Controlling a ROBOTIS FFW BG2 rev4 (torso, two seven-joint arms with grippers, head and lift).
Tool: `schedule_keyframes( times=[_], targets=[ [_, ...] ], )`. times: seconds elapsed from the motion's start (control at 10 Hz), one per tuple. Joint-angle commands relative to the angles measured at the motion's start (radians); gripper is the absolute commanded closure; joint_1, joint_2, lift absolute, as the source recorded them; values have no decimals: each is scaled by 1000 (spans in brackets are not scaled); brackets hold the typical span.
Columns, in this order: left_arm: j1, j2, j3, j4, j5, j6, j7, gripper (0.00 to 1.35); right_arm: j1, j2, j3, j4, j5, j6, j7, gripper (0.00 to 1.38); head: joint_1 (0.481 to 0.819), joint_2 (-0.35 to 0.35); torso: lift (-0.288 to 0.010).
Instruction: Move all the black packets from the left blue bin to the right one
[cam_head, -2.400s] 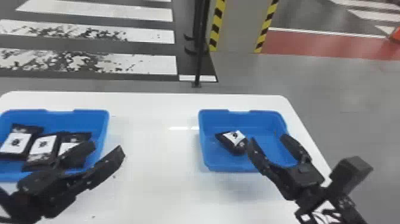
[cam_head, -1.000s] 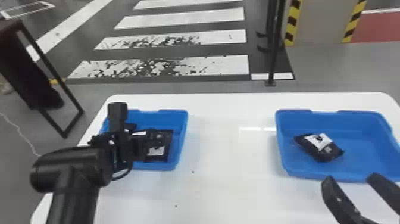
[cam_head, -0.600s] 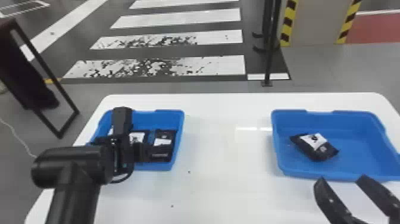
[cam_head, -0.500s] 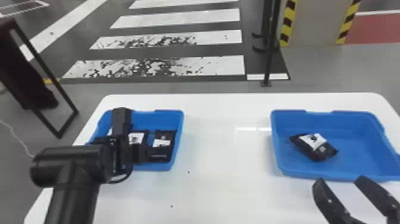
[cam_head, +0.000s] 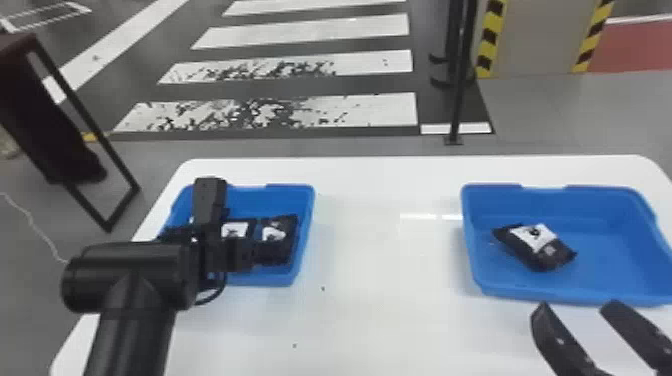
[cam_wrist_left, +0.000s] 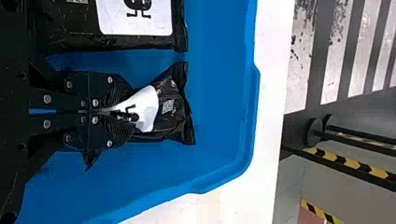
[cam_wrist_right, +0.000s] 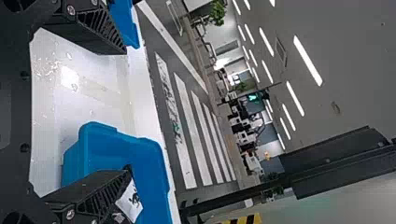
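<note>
My left gripper (cam_head: 246, 254) is down in the left blue bin (cam_head: 306, 225). In the left wrist view the left gripper (cam_wrist_left: 122, 112) is shut on a black packet (cam_wrist_left: 170, 105), its white label bunched between the fingers; this is the bin's rightmost packet (cam_head: 280, 239). Beside it lies another black packet (cam_head: 239, 228), flat and apart; the arm covers the bin's left part. One black packet (cam_head: 537, 245) rests in the right blue bin (cam_head: 550, 296). In front of that bin my right gripper (cam_head: 577, 306) stands open, and the right gripper (cam_wrist_right: 125, 112) holds nothing.
Between the bins stretches the white table (cam_head: 380, 280). A dark post (cam_head: 457, 75) stands beyond its back edge. To the left of the table is a dark frame (cam_head: 107, 150) on the floor.
The head view has swung left. My left gripper went from open over the bin's front to down inside, shut on the packet. The right gripper has drawn back from the right bin.
</note>
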Motion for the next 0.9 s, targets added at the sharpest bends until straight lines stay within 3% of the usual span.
schedule_keyframes(
  times=[0.0, 0.3, 0.5, 0.8],
  targets=[
    [77, -3, 36, -132, 7, -24, -4, 1190, 0, 0, 2, -2, 0, 0, 1, 116, 695, 176, -140],
    [273, -6, 78, -441, 108, -88, -27, 1190, -22, -8, 2, 7, -24, 0, 13, 116, 695, 195, -140],
    [364, -11, 46, -527, 202, -215, -50, 1190, -83, -13, 2, 42, -48, 10, 56, 116, 695, 161, -140],
    [423, -20, -50, -583, 262, -269, -67, 1190, -182, -13, 20, 86, -76, 64, 133, 116, 695, 80, -140]
  ],
)
